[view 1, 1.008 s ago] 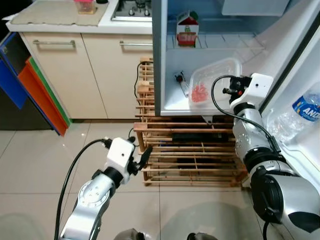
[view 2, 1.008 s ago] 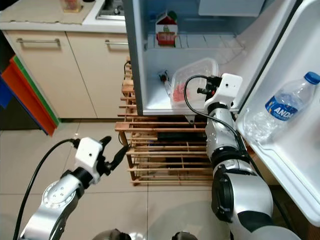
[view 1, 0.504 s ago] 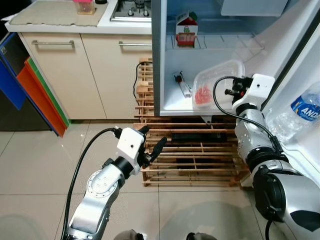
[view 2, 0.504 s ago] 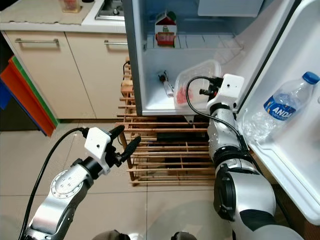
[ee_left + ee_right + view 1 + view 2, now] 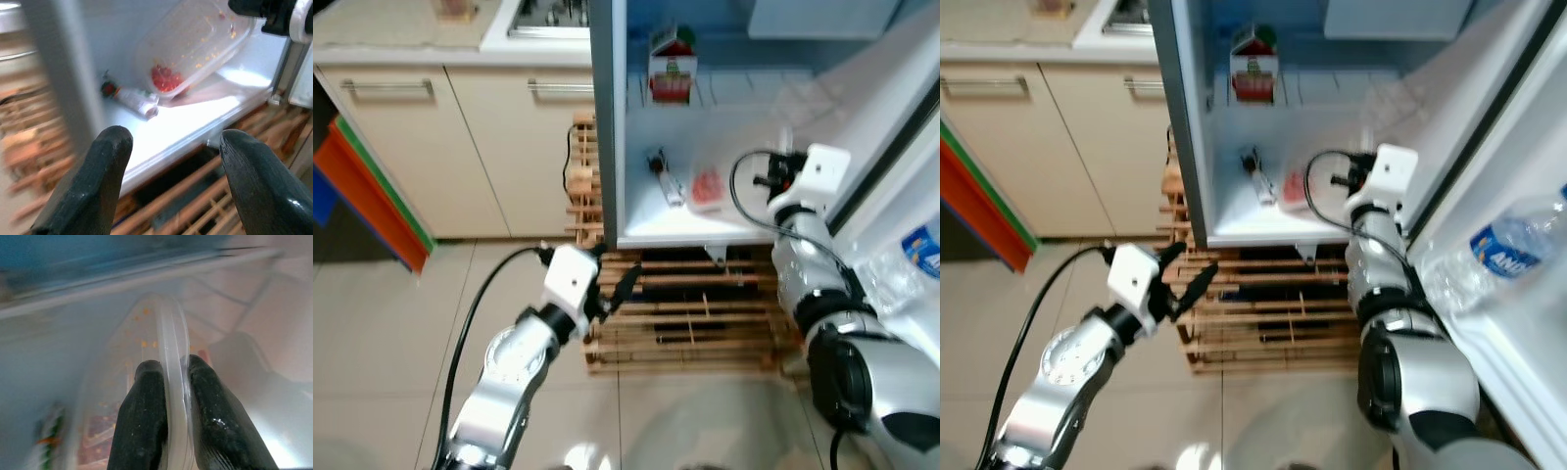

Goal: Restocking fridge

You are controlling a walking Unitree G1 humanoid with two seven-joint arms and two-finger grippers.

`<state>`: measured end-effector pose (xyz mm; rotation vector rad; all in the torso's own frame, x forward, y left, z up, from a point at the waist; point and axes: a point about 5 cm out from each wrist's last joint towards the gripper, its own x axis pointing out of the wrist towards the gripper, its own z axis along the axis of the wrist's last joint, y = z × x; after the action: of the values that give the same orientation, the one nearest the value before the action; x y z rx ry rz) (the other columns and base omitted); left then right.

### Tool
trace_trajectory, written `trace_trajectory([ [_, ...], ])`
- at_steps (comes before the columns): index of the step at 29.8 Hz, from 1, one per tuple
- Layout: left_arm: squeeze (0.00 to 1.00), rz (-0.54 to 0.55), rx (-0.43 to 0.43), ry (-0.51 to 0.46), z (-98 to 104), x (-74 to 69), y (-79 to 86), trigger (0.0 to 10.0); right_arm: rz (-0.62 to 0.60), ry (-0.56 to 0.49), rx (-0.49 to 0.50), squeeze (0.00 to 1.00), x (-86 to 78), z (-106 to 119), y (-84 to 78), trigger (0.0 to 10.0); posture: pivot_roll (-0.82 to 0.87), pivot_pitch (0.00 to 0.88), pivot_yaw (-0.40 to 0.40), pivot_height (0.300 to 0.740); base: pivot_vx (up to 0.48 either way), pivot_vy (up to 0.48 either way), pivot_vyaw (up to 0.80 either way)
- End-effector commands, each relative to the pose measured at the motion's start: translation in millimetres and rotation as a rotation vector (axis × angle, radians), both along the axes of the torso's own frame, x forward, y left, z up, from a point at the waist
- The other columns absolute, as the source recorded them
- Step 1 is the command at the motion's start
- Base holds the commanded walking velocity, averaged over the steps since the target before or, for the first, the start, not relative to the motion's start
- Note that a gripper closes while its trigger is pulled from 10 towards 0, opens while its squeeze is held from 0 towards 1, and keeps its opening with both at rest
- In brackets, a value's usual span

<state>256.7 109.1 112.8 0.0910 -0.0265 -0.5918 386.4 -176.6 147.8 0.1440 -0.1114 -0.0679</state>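
Clear plastic food box with red bits [image 5: 188, 54] now sits further inside the white fridge's bottom shelf [image 5: 685, 220], nearly stocked; right gripper [image 5: 166, 382] pinches its rim. At seven o'clock, left gripper [image 5: 607, 289] has risen, fingers open

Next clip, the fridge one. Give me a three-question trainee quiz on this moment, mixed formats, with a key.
1. True or false: the right gripper pinches the rim of the clear plastic container.
2. What stands on the fridge's upper shelf: A) a milk carton, B) a water bottle, C) a jar?
3. Fill in: the left gripper is ____, in front of the wooden rack.

Key: 1 true; 2 A; 3 open.
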Motion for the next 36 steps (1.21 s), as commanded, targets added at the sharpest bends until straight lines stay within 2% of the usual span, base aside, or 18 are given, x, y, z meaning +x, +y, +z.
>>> trace_trajectory([
  [1, 0.00, -0.015, -0.013, -0.004, 2, -0.2, -7.8, 10.0, -0.038, -0.004, -0.004, 0.27, -1.2, 1, -13.0, 0.0, 0.04, 0.077, -0.007, 0.740, 0.000, 0.000, 0.00],
  [6, 0.00, -0.004, -0.012, -0.005, 2, 0.4, -7.5, 10.0, -0.033, 0.004, 0.007, 0.27, -1.4, 0, -12.3, 0.0, 0.04, 0.078, -0.007, 0.740, 0.000, 0.000, 0.00],
  [10, 0.00, -0.002, -0.012, -0.005, 2, 2.1, -7.4, 10.0, -0.018, 0.037, 0.062, 0.27, -1.8, -6, -10.8, 0.0, 0.03, 0.079, -0.006, 0.740, 0.000, 0.000, 0.00],
  [12, 0.00, -0.001, -0.011, -0.006, 2, 3.8, -7.6, 10.0, 0.010, 0.072, 0.137, 0.27, -1.7, -12, -7.8, 0.0, 0.03, 0.080, -0.006, 0.740, 0.000, 0.000, 0.00],
  [13, 0.00, -0.001, -0.011, -0.006, 2, 3.8, -7.6, 10.0, 0.010, 0.072, 0.137, 0.27, -1.7, -12, -7.8, 0.0, 0.03, 0.080, -0.006, 0.740, 0.000, 0.000, 0.00],
  [14, 0.00, 0.000, -0.013, -0.006, 1, 4.7, -7.3, 10.0, 0.033, 0.111, 0.208, 0.25, -2.2, -18, -5.3, 0.0, 0.03, 0.084, -0.003, 0.740, 0.000, 0.000, 0.00],
  [22, 0.00, 0.004, -0.013, -0.006, 1, 4.5, -6.2, 10.0, 0.023, 0.147, 0.301, 0.25, -3.1, -24, -7.0, 0.0, 0.04, 0.090, -0.001, 0.740, 0.000, 0.000, 0.00],
  [24, 0.00, 0.007, -0.014, -0.005, 1, 3.1, -5.3, 10.0, 0.047, 0.154, 0.353, 0.25, -2.2, -24, -2.2, 0.0, 0.05, 0.095, 0.001, 0.740, 0.000, 0.000, 0.00],
  [26, 0.00, 0.008, -0.014, -0.004, 1, 2.5, -5.0, 10.0, 0.062, 0.161, 0.373, 0.23, -1.8, -25, 0.7, 0.0, 0.05, 0.096, 0.001, 0.740, 0.000, 0.000, 0.00],
  [28, 0.00, 0.011, -0.015, -0.005, 1, 1.8, -4.3, 10.0, 0.080, 0.177, 0.399, 0.16, -1.7, -26, 4.3, 0.0, 0.05, 0.098, 0.000, 0.740, 0.000, 0.000, 0.00],
  [29, 0.00, 0.014, -0.015, -0.005, 1, 1.7, -3.7, 10.0, 0.087, 0.192, 0.391, 0.09, -2.1, -28, 5.6, 0.0, 0.06, 0.099, 0.001, 0.740, 0.000, 0.000, 0.00],
  [30, 0.00, 0.014, -0.015, -0.005, 1, 1.7, -3.7, 10.0, 0.087, 0.192, 0.391, 0.09, -2.1, -28, 5.6, 0.0, 0.06, 0.099, 0.001, 0.740, 0.000, 0.000, 0.00],
  [31, 0.00, 0.018, -0.015, -0.006, 2, 1.4, -2.8, 10.0, 0.098, 0.207, 0.377, 0.00, -2.5, -30, 7.3, 0.0, 0.06, 0.100, 0.002, 0.740, 0.000, 0.000, 0.00],
  [34, 0.00, 0.023, -0.015, -0.007, 2, 0.5, -1.2, 10.0, 0.120, 0.226, 0.326, 0.00, -2.9, -32, 10.3, 0.0, 0.07, 0.099, 0.002, 0.740, 0.000, 0.000, 0.00],
  [35, 0.00, 0.024, -0.014, -0.008, 2, 0.1, -0.6, 10.0, 0.120, 0.228, 0.301, 0.00, -3.0, -32, 10.8, 2.6, 0.07, 0.100, 0.002, 0.740, 0.000, 0.000, 0.00],
  [36, 0.00, 0.027, -0.015, -0.009, 2, -0.3, 0.2, 10.0, 0.121, 0.230, 0.263, 0.00, -3.1, -32, 11.0, 10.0, 0.07, 0.101, 0.004, 0.740, 0.000, 0.000, 0.00],
])
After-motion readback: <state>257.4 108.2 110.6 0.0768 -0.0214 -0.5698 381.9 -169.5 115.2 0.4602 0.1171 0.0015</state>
